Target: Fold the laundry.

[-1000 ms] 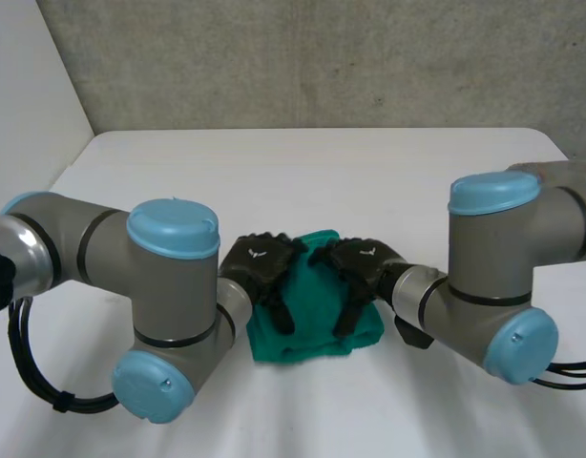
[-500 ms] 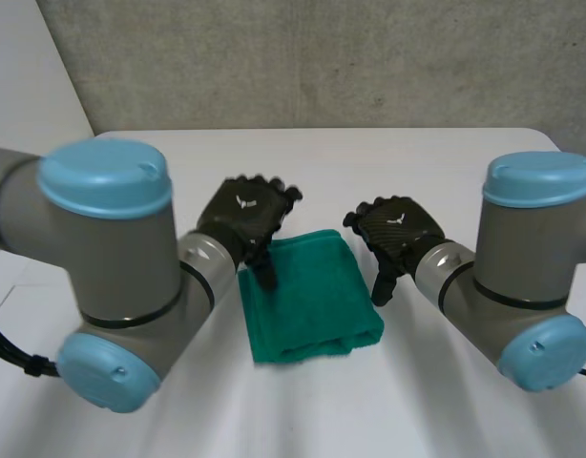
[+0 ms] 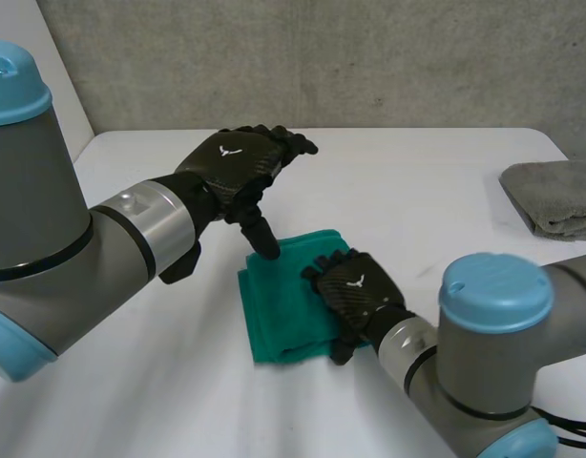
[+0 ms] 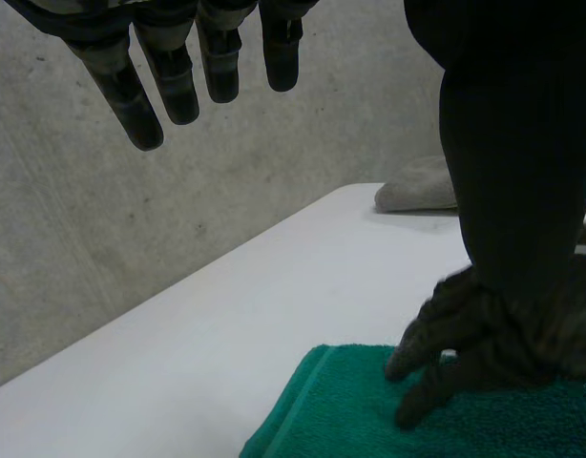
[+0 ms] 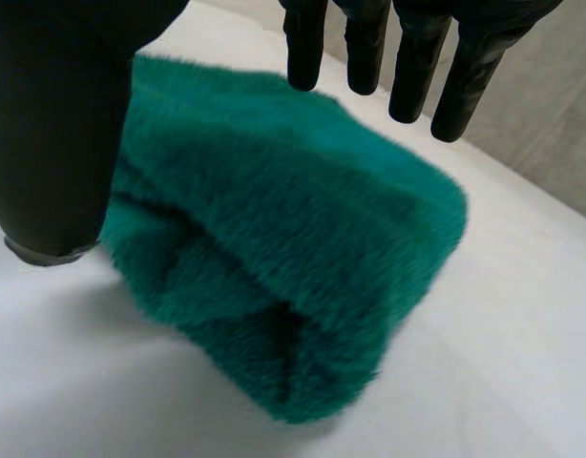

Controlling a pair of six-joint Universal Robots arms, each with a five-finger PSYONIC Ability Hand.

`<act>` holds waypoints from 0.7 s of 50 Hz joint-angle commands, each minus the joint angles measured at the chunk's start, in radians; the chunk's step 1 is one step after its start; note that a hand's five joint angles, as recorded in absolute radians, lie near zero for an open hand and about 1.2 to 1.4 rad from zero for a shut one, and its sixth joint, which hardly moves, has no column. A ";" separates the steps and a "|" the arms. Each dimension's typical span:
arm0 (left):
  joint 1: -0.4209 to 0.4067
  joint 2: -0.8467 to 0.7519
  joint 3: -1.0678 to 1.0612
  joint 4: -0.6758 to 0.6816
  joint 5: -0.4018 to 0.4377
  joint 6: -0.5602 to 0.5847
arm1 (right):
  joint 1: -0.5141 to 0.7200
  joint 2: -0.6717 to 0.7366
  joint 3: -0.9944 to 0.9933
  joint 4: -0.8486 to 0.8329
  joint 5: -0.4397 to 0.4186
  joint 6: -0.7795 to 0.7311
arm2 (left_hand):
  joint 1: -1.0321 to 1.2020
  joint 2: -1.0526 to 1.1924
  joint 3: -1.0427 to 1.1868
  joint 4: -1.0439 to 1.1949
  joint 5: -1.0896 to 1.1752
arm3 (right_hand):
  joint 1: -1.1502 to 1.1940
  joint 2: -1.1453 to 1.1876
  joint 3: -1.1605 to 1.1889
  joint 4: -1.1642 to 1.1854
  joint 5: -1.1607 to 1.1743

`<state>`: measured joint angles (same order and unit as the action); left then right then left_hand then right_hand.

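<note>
A green towel (image 3: 277,315) lies folded in a thick rectangle on the white table (image 3: 417,181). My left hand (image 3: 238,164) hangs open in the air above the towel's far left corner, fingers straight and thumb pointing down. In the left wrist view the left hand's fingers (image 4: 169,81) show against the concrete wall, and the green towel (image 4: 341,410) lies below the palm. My right hand (image 3: 355,291) is open and moves just above the towel's right part; its fingertips (image 4: 417,358) are clear of the cloth. Under the right hand's straight fingers (image 5: 408,57), the towel's (image 5: 274,239) folded layers show at one end.
A folded grey towel (image 3: 555,196) lies at the table's far right edge, also seen beyond the green one (image 4: 422,186). A concrete wall (image 3: 322,57) stands behind the table. Bare tabletop surrounds the green towel.
Both hands lifted off the green towel and drew back. Since then, the left hand has risen higher, and the right hand has come down over the towel's right part.
</note>
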<state>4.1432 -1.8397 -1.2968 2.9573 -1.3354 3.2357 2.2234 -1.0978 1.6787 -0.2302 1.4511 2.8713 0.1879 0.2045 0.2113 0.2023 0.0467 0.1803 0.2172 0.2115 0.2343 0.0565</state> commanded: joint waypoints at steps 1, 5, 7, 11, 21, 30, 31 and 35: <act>0.006 -0.001 0.001 -0.003 0.001 -0.004 | 0.012 0.110 -0.039 -0.055 0.009 -0.010 | 0.014 -0.003 -0.010 -0.001 -0.019 | 0.025 -0.012 -0.006 -0.029 -0.026; 0.006 -0.003 -0.001 -0.003 -0.001 -0.004 | 0.012 0.138 -0.056 -0.103 0.018 -0.018 | 0.014 -0.003 -0.010 -0.001 -0.019 | 0.142 0.105 0.111 0.088 0.091; 0.006 -0.003 -0.001 -0.001 -0.001 -0.004 | 0.012 0.148 -0.066 -0.133 0.020 -0.027 | 0.014 -0.003 -0.010 -0.001 -0.019 | 0.309 0.272 0.278 0.255 0.258; 0.006 -0.003 -0.004 0.000 -0.001 -0.007 | 0.010 0.148 -0.082 -0.158 0.018 -0.035 | 0.014 -0.003 -0.010 -0.001 -0.019 | 0.462 0.425 0.431 0.408 0.412; 0.008 -0.001 -0.006 0.002 0.001 -0.033 | 0.010 0.231 -0.198 -0.149 0.020 -0.053 | 0.017 0.000 -0.007 0.002 -0.016 | 0.624 0.587 0.593 0.570 0.573; 0.009 -0.001 -0.007 0.002 0.002 -0.040 | 0.009 0.239 -0.251 -0.144 0.051 -0.118 | 0.017 0.000 -0.007 0.002 -0.016 | 1.216 1.179 1.184 1.162 1.165; 0.009 0.000 -0.007 0.002 0.002 -0.040 | 0.004 0.237 -0.252 -0.144 0.051 -0.121 | 0.017 0.000 -0.007 0.002 -0.016 | 1.216 1.179 1.185 1.162 1.165; 0.011 0.000 -0.007 0.002 0.002 -0.040 | -0.031 0.228 -0.254 -0.132 0.043 -0.136 | 0.017 0.000 -0.007 0.002 -0.016 | 1.216 1.179 1.185 1.162 1.165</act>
<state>4.1513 -1.8400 -1.3046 2.9591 -1.3334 3.1957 2.2275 -0.8560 1.4299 -0.3741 1.4971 2.7569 0.1879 0.2045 0.2113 0.2023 0.0467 0.9076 1.1574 1.1103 1.1619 0.8957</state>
